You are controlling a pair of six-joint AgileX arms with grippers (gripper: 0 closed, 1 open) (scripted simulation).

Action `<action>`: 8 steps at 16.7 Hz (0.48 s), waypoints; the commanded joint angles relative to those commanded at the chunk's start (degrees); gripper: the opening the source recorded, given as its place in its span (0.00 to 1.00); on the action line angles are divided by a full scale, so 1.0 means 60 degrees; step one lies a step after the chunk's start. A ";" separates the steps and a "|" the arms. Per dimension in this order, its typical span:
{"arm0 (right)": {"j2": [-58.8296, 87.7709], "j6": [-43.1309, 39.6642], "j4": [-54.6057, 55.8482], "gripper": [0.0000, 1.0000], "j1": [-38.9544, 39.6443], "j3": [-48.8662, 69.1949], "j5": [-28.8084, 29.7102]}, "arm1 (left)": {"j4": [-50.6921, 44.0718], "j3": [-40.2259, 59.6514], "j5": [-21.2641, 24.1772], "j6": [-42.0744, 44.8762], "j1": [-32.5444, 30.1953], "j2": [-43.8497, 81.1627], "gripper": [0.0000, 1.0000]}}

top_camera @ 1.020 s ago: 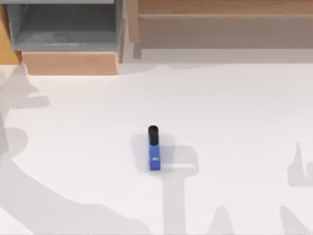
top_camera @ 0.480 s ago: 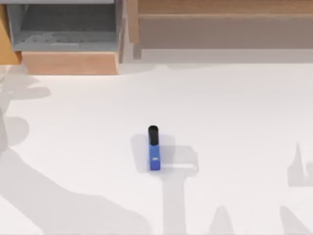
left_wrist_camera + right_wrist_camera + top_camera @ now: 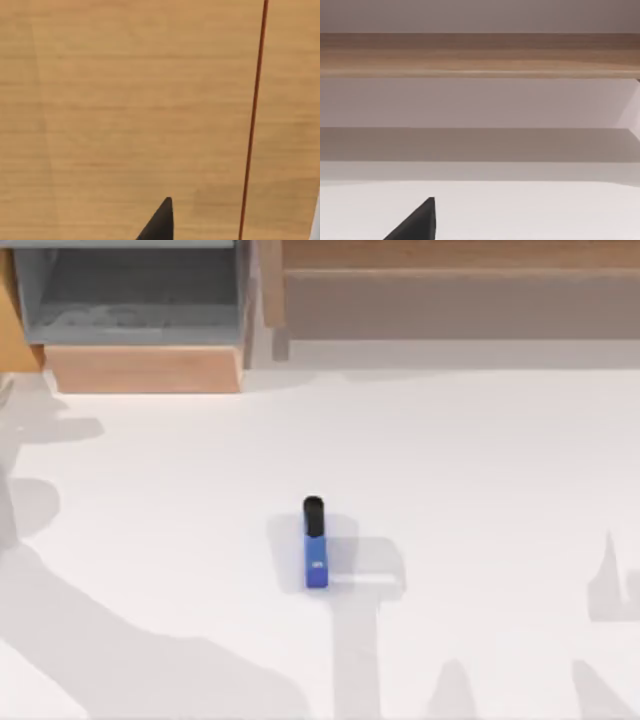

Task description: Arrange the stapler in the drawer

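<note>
While the top view looks down on the white table (image 3: pixel 480 490), the stapler (image 3: pixel 315 543) lies flat near the middle of it, a small narrow blue bar whose black rounded end points to 12 o'clock and whose blue end, with a tiny white mark, points to 6 o'clock. Nothing touches the stapler, and soft grey shadows fall on the table beside it and toward 6 and 8 o'clock. At about 11 o'clock, well apart from the stapler, stands the drawer (image 3: pixel 140 368), pulled open, with its light wooden front panel toward the table and its grey walls and floor behind that panel; the stapler is outside the drawer. From 12 to 2 o'clock along the far edge runs a long wood-and-grey shelf unit (image 3: pixel 450 300), just beside the drawer. Next, the left wrist view shows a light wooden surface (image 3: pixel 125 100) very close, with a thin dark red line running down it, and one black fingertip of the left gripper (image 3: pixel 159 222) at the edge; whether this pincer is open or closed I cannot tell. Last, the right wrist view shows the shelf unit ahead above the white table, and one black fingertip of the right gripper (image 3: pixel 415 222); its state also I cannot tell.
</note>
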 joint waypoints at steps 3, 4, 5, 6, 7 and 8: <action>0.0000 0.0000 0.0000 1.00 0.0000 0.0000 0.0000 | 0.0000 0.0000 0.0000 0.0000 0.0000 0.0000 0.25; 0.0000 0.0000 0.0000 1.00 0.0000 0.0000 0.0000 | 0.0000 0.0000 0.0000 0.0000 0.0000 0.0000 0.17; 0.0000 0.0000 0.0000 1.00 0.0000 0.0000 0.0000 | 0.0000 0.0000 0.0000 0.0000 0.0000 0.0000 0.10; 0.0000 0.0000 0.0000 1.00 0.0000 0.0000 0.0000 | 0.0000 0.0000 0.0000 0.0000 0.0000 0.0000 0.02; 0.0000 0.0000 0.0000 1.00 0.0000 0.0000 0.0000 | 0.0000 0.0000 0.0000 0.0000 0.0000 0.0000 0.00; 0.0000 0.0000 0.0000 1.00 0.0000 0.0000 0.0000 | 0.0000 0.0000 0.0000 0.0000 0.0000 0.0000 0.00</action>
